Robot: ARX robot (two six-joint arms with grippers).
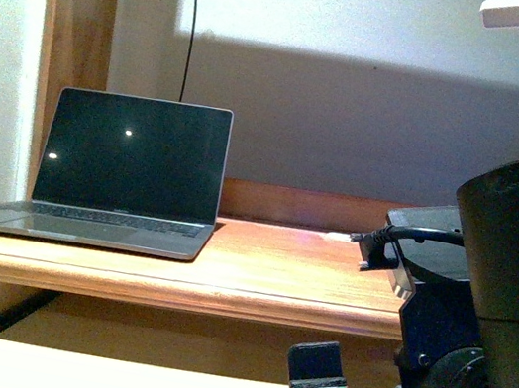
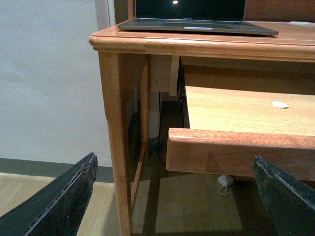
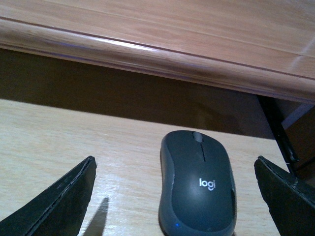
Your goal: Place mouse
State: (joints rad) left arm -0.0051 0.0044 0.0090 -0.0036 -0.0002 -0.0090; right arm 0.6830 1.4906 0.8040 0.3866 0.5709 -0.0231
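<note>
The right arm's jaws are spread wide, one dark fingertip (image 3: 64, 196) on each side of the mouse (image 3: 198, 184), and neither touches it. The mouse lies flat on the pale pull-out shelf (image 3: 59, 132). Its logo faces up, its scroll wheel points toward the back, and a tiny blue light shows at its near end. Just past it, the rounded front edge of the worktop (image 3: 147, 49) overhangs the shelf and throws a dark shadow along the shelf's rear.

The left arm's jaws are also apart and hold nothing. Their fingertips (image 2: 59, 201) frame the desk's left corner from low down and to the side. From there the shelf (image 2: 231, 105) shows drawn out below the worktop (image 2: 197, 44), with a small pale spot (image 2: 280, 104) on its surface and a white object (image 2: 225, 181) on the floor underneath.

In the front view the right arm (image 1: 498, 326) bulks dark in the near right corner, with a black cable (image 1: 413, 236) looped over it. Part of the shelf (image 1: 106, 378) shows low down. Farther back, an open laptop (image 1: 130, 171) with a dark screen stands on the left part of the worktop (image 1: 277, 267). Behind it a thin dark cord (image 1: 193, 22) hangs down the pale wall (image 1: 368, 32).
</note>
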